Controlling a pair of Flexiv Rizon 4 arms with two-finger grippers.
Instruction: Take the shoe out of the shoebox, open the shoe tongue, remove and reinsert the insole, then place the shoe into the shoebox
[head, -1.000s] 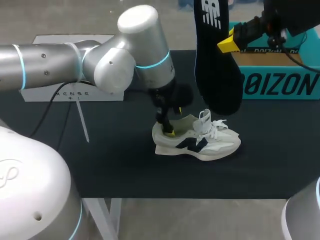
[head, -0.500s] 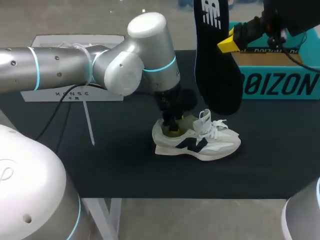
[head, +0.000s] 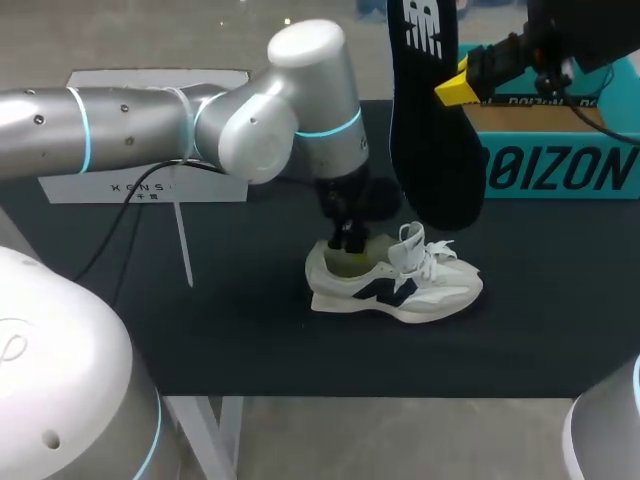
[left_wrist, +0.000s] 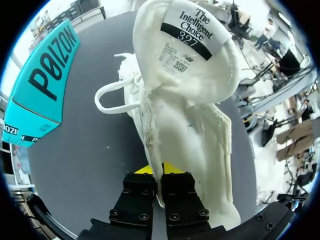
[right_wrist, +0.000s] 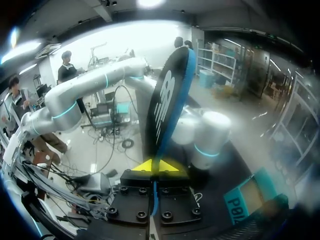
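The left arm has swung its wrist further over the sneaker (head: 400, 285), carrying the left tool (head: 348, 240) from the heel's rim to a spot deeper along the collar, while the right arm and the insole (head: 430, 130) have not shifted. The white sneaker with its dark side mark rests upright on its sole near the middle of the dark surface (head: 250, 330), toe toward the robot's right. In the left wrist view the tool's two fingers are drawn close together, with the thin white edge of the sneaker's opening pinched between them, and the tongue (left_wrist: 192, 30) stands up ahead of them, its label side showing. The right tool (head: 455, 88) is raised well above the surface and clamps the black insole edge-on between its yellow tips. The insole hangs nearly upright, its lower end well above the sneaker. The teal shoebox (head: 560, 160) sits at the far right of the surface, behind the right tool and apart from the sneaker.
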